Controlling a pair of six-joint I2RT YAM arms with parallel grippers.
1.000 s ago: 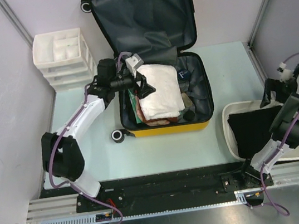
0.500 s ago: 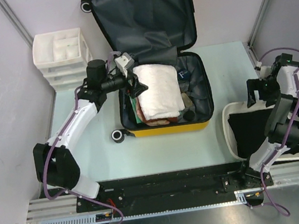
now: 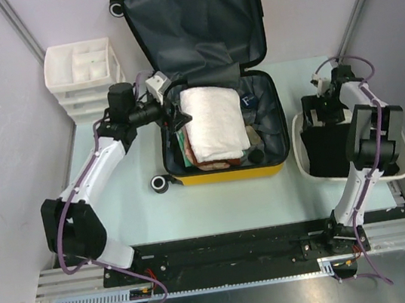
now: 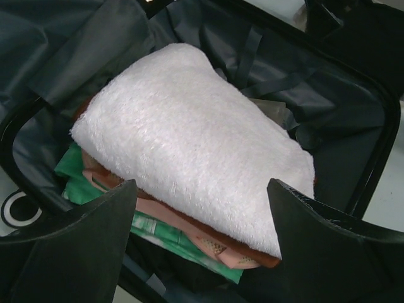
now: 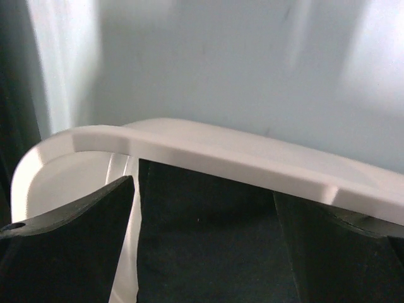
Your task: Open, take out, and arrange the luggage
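Left gripper (image 3: 176, 117) (image 4: 201, 186): jaws spread wide, nothing held. Its two dark, matt, wedge-shaped fingers (image 4: 82, 246) hung over the left rim of the luggage's lower half, pointing at the contents. Directly ahead of it lay one thick white towel (image 3: 213, 119) (image 4: 189, 139), fluffy, folded into a rounded slab, on top of the stack. Beneath the towel were flat folded pieces: one rust-brown layer, one pale pink piece (image 4: 214, 243) and one green garment (image 4: 158, 230).

The luggage (image 3: 221, 177) lay open on the counter (image 3: 133, 200), at the centre towards the far side. Its shell was hard and yellow, its lining slack dark grey fabric; the lid (image 3: 191, 23) stood raised at the back. Two black wheels were seen (image 3: 160, 183) (image 3: 117, 9). Right of the stack sat one small dark item (image 3: 249, 101) bearing a white letter.

Right gripper (image 3: 325, 116) (image 5: 203, 189): likewise released, jaws wide, nothing between them. It hung over the far rim of one white tub (image 3: 298, 145) (image 5: 240, 158), smooth plastic with rounded corners, standing on the counter just right of the luggage. One black cloth (image 3: 325, 152) (image 5: 202, 252) lay inside.

One white plastic drawer unit (image 3: 84, 70) stood at the far left.
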